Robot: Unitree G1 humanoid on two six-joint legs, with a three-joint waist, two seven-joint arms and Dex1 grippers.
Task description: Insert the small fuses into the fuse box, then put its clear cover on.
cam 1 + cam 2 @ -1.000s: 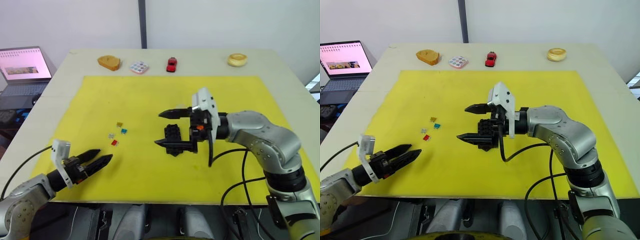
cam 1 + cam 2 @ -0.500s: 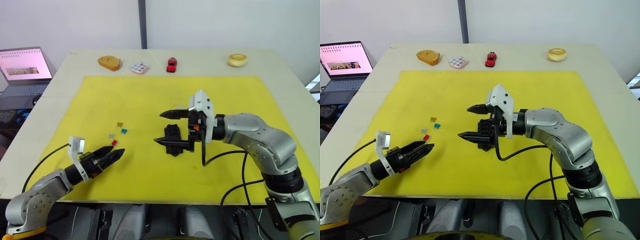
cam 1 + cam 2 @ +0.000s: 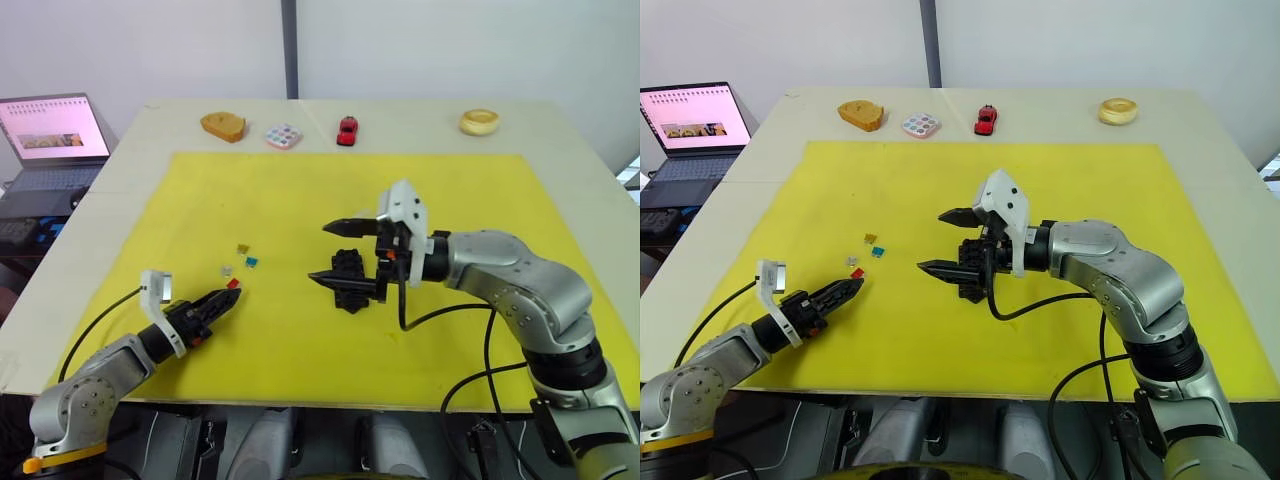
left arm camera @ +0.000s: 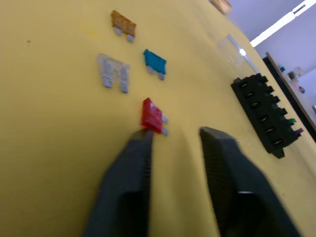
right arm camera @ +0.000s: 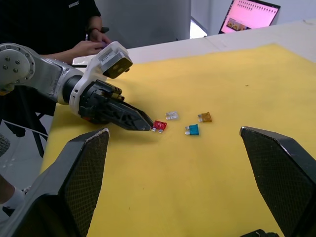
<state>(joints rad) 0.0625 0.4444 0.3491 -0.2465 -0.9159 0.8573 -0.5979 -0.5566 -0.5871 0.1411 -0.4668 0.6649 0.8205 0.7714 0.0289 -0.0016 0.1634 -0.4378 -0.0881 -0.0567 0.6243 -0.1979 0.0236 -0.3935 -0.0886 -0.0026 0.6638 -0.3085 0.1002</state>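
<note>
Left eye view takes in the yellow mat point(image 3: 300, 190) spread over the table, and near its middle the fuse box point(image 3: 349, 279), a black block lying flat. The right gripper point(image 3: 331, 253) hovers at the box with its fingers spread wide, one tip beyond the block and one nearer the robot, holding nothing; whether either tip touches the block cannot be told. In the left wrist view the box point(image 4: 265, 114) shows two coloured specks at its near end, so some slots seem filled already.

The left gripper point(image 3: 222, 300) lies low over the mat with its fingers slightly parted and empty. One tip touches the red fuse point(image 4: 152, 116), while the other stands just beside it (a narrow gap). Beyond it lie the grey fuse point(image 4: 113, 72), the teal fuse point(image 4: 155, 62) and the amber fuse point(image 4: 123, 23), close together but apart. A faint outline past them may be the clear cover point(image 4: 232, 45).

The step in hand looks like picking up the red fuse. The next move calls for straddling it squarely before closing, since so small a piece could skid away.
</note>
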